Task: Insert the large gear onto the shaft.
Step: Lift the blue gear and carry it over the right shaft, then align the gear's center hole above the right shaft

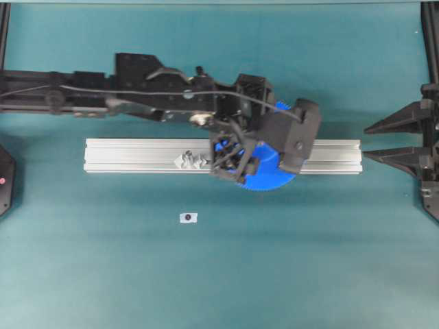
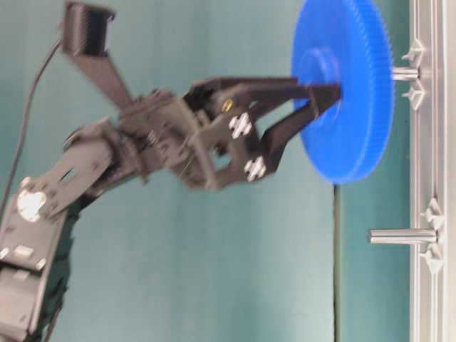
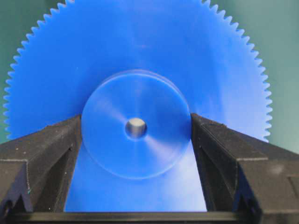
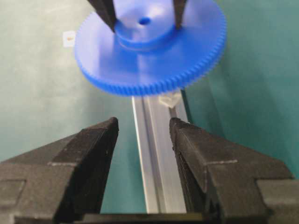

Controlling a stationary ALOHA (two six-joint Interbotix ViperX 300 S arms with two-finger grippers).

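Left gripper [image 3: 135,140] clamped on the hub of the large gear [image 3: 140,60], carried flat above the aluminium rail [image 1: 137,156].

Fingers [image 3: 51,149] pinch the raised hub from both sides, leaving its small centre hole in plain sight in the left wrist view. In the table-level view the shaft [image 2: 405,73] pokes out just under the gear's face, roughly in line with the hub, though I cannot tell whether its tip has entered the hole. A second pin [image 2: 402,236] stands well apart along the rail and is not the target. To seat it well, keep the gear level, centre the hole over the shaft and lower gently without forcing. Right gripper [image 4: 142,135] waits at the right edge, jaws apart and empty.
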